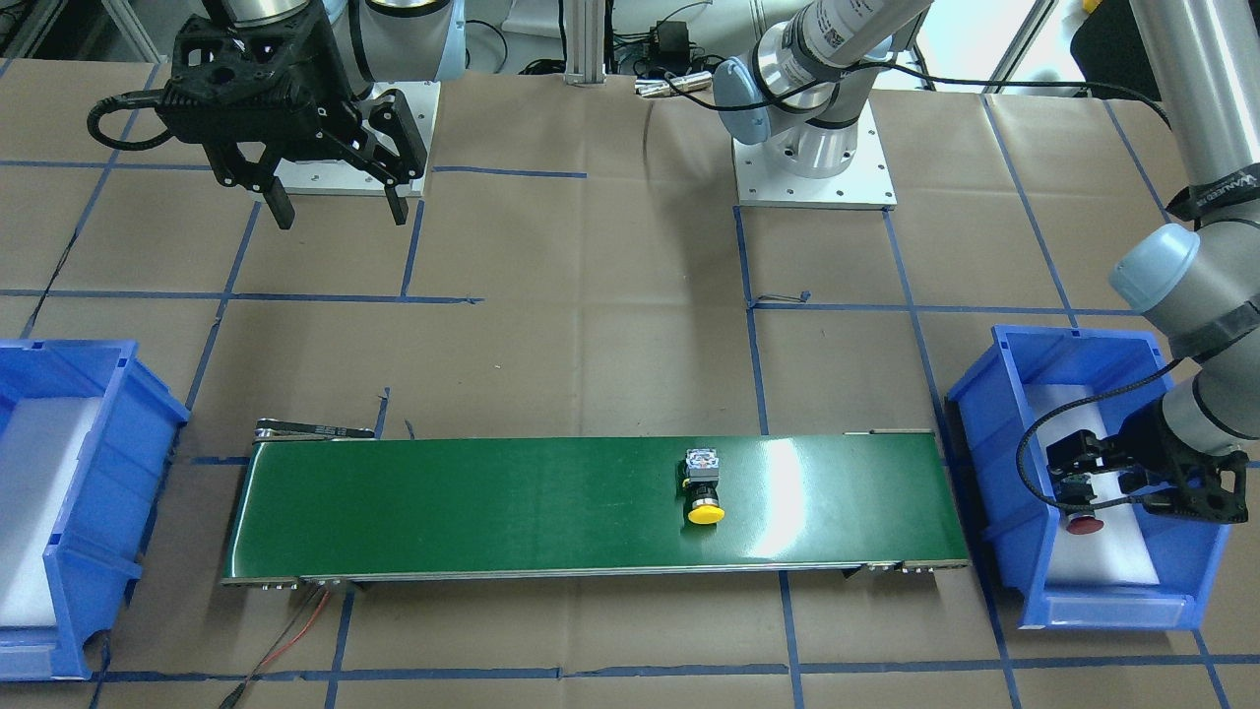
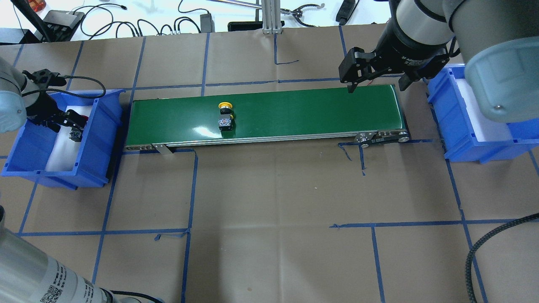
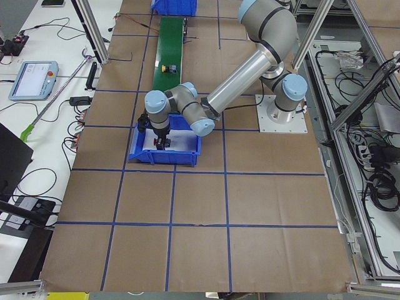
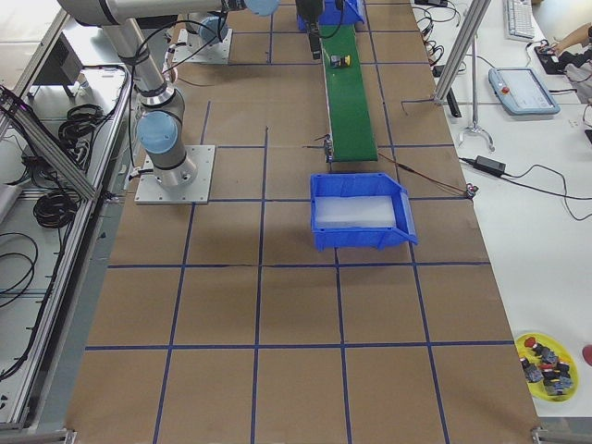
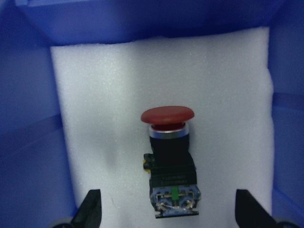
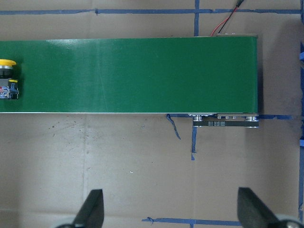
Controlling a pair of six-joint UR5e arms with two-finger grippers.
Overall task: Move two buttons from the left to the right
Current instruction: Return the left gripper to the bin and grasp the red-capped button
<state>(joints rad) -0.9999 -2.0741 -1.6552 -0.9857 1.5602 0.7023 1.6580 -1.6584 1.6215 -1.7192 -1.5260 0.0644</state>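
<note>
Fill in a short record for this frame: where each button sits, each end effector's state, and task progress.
yellow button: lying on belt, nearer its left end
red button: on foam in left bin, ungrasped
left end effector: open, fingers either side of red button, not touching
right end effector: open, empty, hovering near belt's right end
right bin: no button
progress: neither delivered

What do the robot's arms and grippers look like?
Silver-grey tubes with pale blue joint caps form the left arm and right arm. The left gripper and right gripper are black, two-fingered, fed by black cables. A QR label marks the left arm.
</note>
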